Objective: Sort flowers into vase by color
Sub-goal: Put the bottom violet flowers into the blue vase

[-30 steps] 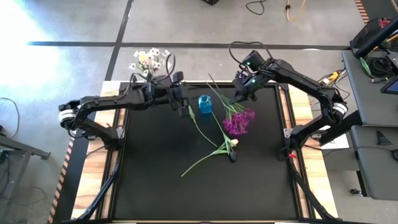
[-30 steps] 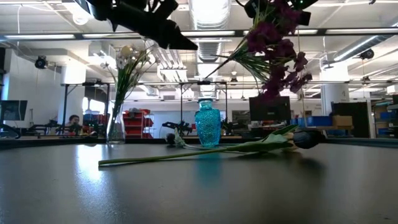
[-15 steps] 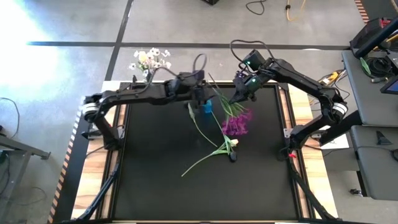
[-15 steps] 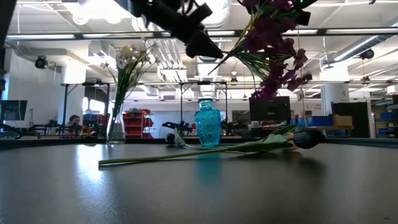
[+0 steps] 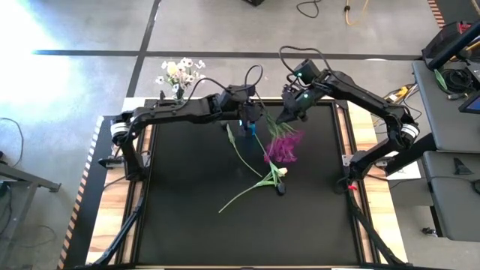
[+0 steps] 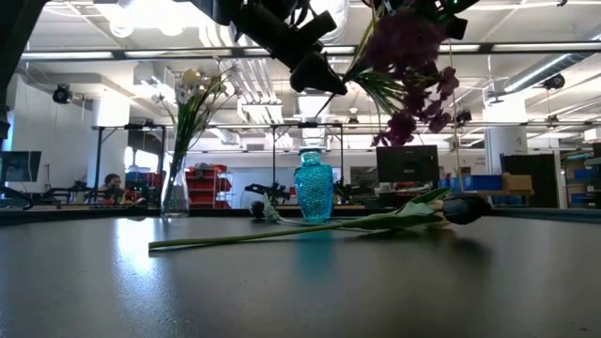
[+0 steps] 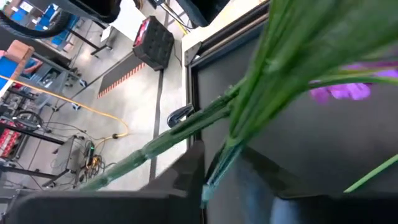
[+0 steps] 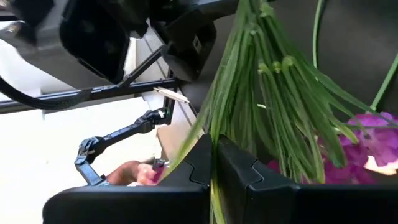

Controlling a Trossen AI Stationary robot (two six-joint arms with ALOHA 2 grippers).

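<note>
White flowers (image 5: 180, 72) stand sorted in a clear vase (image 6: 176, 195). The right end effector (image 5: 286, 117) grips the magenta spray (image 5: 283, 147) aloft; the left end effector (image 5: 251, 120), jaws narrowing, meets its stems above the blue vase (image 6: 314, 188). Tulips (image 5: 276, 178) lie on the bench (image 5: 187, 217) below, unsorted.

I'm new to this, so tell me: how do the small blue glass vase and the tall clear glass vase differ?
The small blue glass vase is short, bulbous and empty; the tall clear glass vase is slim and holds white and cream flowers. The blue one stands nearer the table's middle, the clear one at its far left corner. Both stand upright.
</note>
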